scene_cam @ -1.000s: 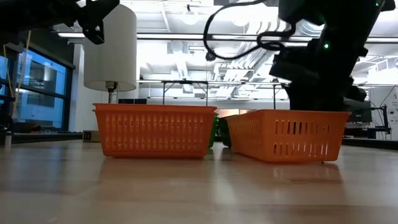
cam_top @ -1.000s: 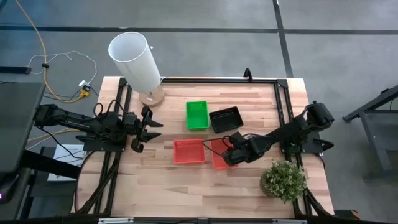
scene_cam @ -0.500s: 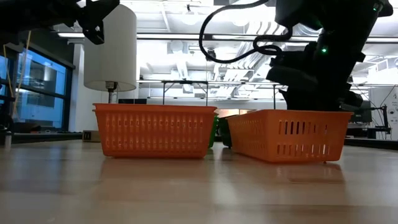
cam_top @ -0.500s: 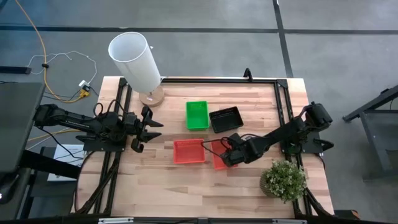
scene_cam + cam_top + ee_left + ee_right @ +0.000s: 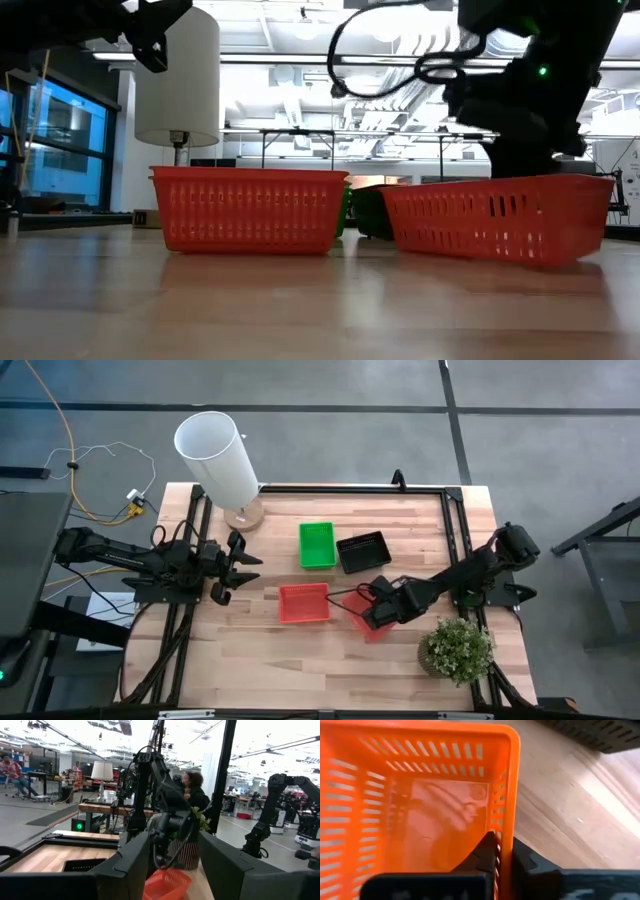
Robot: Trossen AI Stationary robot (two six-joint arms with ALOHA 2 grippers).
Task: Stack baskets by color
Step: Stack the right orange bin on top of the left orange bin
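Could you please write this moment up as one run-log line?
right gripper: shut on red basket wall, tilting it | left gripper: idle at table's left | second red basket: on table

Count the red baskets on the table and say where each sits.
2: one red basket at the middle, one to its right, pinched by the right gripper. Nested ones may be hidden.

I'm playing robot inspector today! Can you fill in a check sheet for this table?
Surface: wooden table, dry.
Job's things: left red basket flat; right red basket tilted; green basket and black basket behind.
Clutter: white cylinder, plant.
Grippers: right gripper shut on the right red basket's wall; left gripper waits at the left side, holding nothing.
Cables: yellow cable on the floor.
Surroundings: people far behind.
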